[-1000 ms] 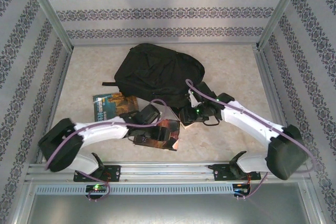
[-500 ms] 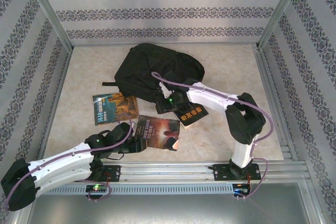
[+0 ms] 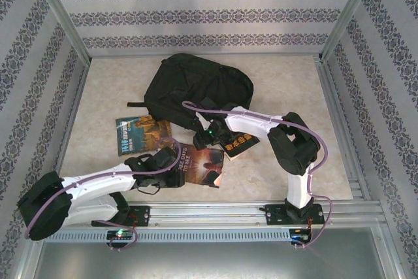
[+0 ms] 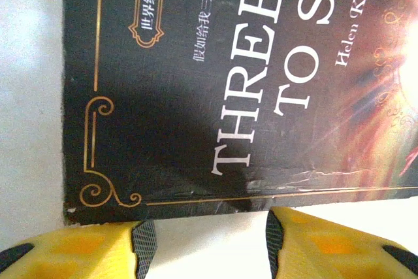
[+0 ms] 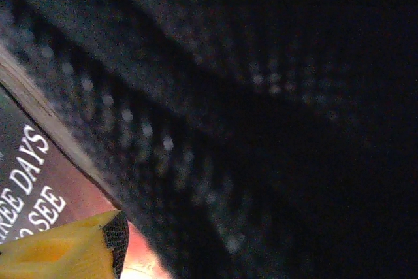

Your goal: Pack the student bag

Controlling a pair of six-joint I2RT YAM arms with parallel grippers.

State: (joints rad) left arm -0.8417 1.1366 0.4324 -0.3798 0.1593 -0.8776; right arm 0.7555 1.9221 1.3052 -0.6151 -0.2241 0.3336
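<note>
Pale tabletop (image 3: pixel 287 83) ringed by patterned walls holds the student bag (image 3: pixel 196 86), which lies flat at the far centre. The left gripper (image 4: pixel 212 243) has its yellow fingers apart and empty at the edge of the Three Days to See book (image 4: pixel 196 96), which lies flat just near of the bag, so closing may pinch only the cover or push the book away. The right gripper (image 3: pixel 212 136) sits close against the bag's black fabric, its fingers open but how far impossible to judge, and it may snag cloth or shove the bag aside.

Lab booth: aluminium frame (image 3: pixel 61 17), wallpaper panels (image 3: pixel 209 14)
</note>
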